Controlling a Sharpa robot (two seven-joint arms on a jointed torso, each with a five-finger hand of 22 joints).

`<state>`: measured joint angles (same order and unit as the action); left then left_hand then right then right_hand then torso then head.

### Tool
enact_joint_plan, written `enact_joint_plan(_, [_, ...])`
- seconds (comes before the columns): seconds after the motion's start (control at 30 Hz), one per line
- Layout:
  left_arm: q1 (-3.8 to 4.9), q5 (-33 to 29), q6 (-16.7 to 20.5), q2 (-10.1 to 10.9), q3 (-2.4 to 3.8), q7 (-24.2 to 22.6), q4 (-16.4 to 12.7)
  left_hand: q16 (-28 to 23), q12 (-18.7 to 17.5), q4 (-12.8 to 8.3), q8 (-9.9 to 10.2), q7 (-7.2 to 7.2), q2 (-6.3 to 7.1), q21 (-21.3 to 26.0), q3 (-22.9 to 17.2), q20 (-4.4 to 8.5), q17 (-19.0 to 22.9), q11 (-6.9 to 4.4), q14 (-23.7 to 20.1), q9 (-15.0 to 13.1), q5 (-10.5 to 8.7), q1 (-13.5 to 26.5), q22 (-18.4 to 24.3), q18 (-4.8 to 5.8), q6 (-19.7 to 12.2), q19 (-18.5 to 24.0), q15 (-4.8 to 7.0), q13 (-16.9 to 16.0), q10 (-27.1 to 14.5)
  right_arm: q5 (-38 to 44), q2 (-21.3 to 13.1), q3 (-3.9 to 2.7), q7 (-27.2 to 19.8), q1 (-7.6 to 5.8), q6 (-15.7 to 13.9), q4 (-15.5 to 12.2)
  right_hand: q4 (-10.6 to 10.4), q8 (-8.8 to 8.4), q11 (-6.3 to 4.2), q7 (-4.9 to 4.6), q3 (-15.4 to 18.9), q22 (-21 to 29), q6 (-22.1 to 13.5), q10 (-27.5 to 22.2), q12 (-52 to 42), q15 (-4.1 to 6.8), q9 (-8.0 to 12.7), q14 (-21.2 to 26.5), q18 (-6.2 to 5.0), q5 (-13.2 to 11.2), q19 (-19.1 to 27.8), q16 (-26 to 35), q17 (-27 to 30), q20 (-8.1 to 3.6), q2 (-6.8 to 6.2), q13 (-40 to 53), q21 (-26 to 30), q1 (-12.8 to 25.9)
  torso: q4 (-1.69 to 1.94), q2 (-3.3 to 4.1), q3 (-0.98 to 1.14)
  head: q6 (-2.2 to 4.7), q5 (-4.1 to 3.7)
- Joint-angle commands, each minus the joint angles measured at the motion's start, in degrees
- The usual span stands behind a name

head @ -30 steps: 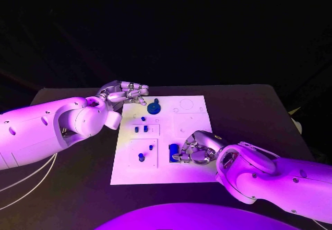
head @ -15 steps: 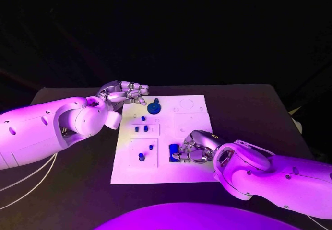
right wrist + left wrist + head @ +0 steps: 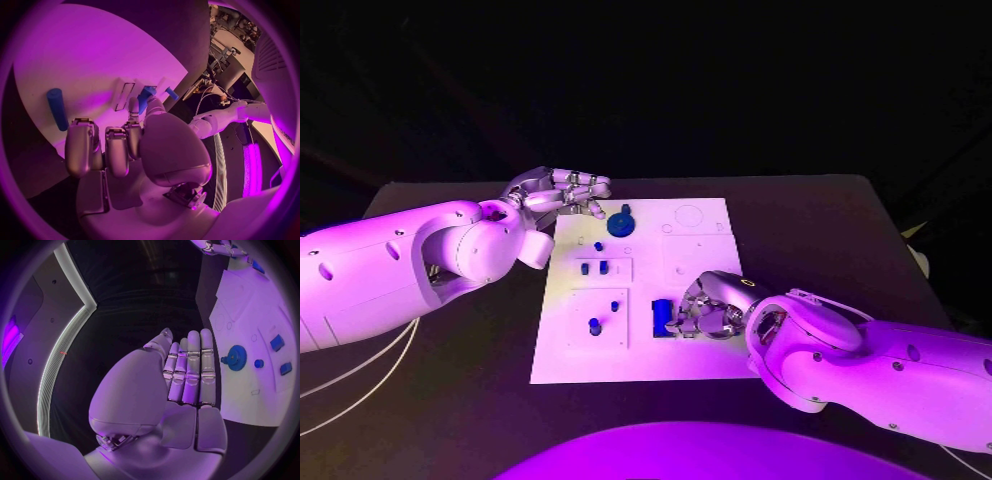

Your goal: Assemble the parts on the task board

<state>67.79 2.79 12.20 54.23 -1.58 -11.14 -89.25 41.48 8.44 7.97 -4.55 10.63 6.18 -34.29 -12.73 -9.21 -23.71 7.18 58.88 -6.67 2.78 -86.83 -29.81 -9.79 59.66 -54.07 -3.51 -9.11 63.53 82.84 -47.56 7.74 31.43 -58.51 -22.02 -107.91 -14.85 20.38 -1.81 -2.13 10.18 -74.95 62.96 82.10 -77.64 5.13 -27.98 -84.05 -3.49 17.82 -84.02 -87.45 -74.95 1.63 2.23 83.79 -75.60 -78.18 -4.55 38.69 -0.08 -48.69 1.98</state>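
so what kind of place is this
Probably a robotics lab or demo space: a white task board with small blue parts on a black table, worked by two robot hands under purple light.

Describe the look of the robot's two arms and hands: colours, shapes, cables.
Both arms are smooth, rounded white shells with bulbous joint housings and small dark dots like screw holes. The left arm has thin pale cables hanging below it. The left hand and right hand are silver metal with segmented fingers, and each wrist view shows a smooth, domed thumb base.
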Motion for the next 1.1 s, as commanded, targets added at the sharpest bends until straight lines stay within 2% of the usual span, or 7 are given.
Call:
enact_joint_plan(0.03, [0.02,-0.12,-1.05,-0.08,0.04,-0.18,-0.12,-0.06,0.28,-0.11,-0.16,0.0,-0.49,0.14,0.24,-0.01,0.06,0.01,-0.42,0.08,0.0,0.16,0.09,-0.55,-0.31,-0.21,-0.15,-0.1,-0.2,0.86,-0.03,0.05,-0.07,0.06,2.09,-0.37,0.56,0.39,-0.37,0.37,-0.06,-11.39,0.09,0.85,0.02,0.3,-0.1,-5.03,0.71,-1.94,-1.19,-0.39,-10.59,-0.56,-0.14,-5.72,-0.13,-1.01,0.02,0.05,0.03,-0.08,-0.02])
enact_joint_plan(0.33, [0.02,-0.12,-1.05,-0.06,0.03,-0.17,-0.11,-0.06,0.28,-0.11,-0.16,0.0,-0.49,0.14,0.24,-0.01,0.06,0.01,-0.42,0.08,0.0,0.16,0.09,-0.55,-0.31,-0.21,-0.15,-0.1,-0.2,1.61,0.09,0.06,-0.01,0.06,2.19,-0.49,0.64,0.48,-0.35,0.37,0.06,-11.4,0.14,0.93,-0.1,0.29,-0.13,-5.03,0.72,-2.64,-1.2,-0.4,-10.63,-0.55,-0.43,-5.57,-0.15,-1.2,0.03,0.04,-0.01,-0.18,-0.02])
enact_joint_plan(0.73, [0.02,-0.12,-1.08,-0.01,0.03,-0.15,-0.1,-0.06,0.28,-0.11,-0.16,0.0,-0.49,0.14,0.24,-0.01,0.06,0.01,-0.42,0.08,0.0,0.16,0.09,-0.55,-0.31,-0.21,-0.15,-0.1,-0.2,2.66,0.43,0.05,1.09,0.03,0.83,0.17,-0.21,0.68,-0.38,0.4,-0.31,-11.42,0.3,1.29,-0.6,0.32,-0.17,-5.06,0.74,-2.83,-1.25,-0.46,-10.73,-0.57,0.87,-5.01,-0.26,-0.81,0.09,0.05,0.02,-0.16,-0.08])
enact_joint_plan(0.97, [0.02,-0.12,-1.07,0.12,0.03,-0.12,-0.09,-0.06,0.28,-0.11,-0.16,0.0,-0.49,0.14,0.24,-0.01,0.06,0.01,-0.42,0.08,0.0,0.16,0.09,-0.55,-0.31,-0.21,-0.15,-0.1,-0.2,1.04,-1.92,0.02,-0.42,-0.19,0.86,-1.46,-0.49,0.7,-0.36,0.38,-0.1,-11.36,0.22,1.24,-0.48,0.32,-0.18,-5.02,0.68,-2.42,-1.16,-0.38,-10.58,-0.57,0.67,-5.09,0.0,-0.53,0.01,-0.01,0.0,-0.09,0.1])
enact_joint_plan(1.1, [0.02,-0.11,-1.03,0.24,0.02,-0.08,-0.06,-0.06,0.28,-0.11,-0.16,0.0,-0.49,0.14,0.24,-0.01,0.06,0.01,-0.42,0.08,0.0,0.16,0.09,-0.55,-0.31,-0.21,-0.15,-0.1,-0.2,-1.82,-4.34,0.0,-2.79,-0.81,0.93,-3.23,-0.55,0.56,-0.25,0.23,0.25,-11.12,-0.23,0.59,0.59,0.25,-0.13,-4.92,0.51,-2.25,-0.84,-0.14,-10.1,-0.53,0.01,-6.02,0.92,-0.49,-0.06,-0.02,0.02,0.01,0.09])
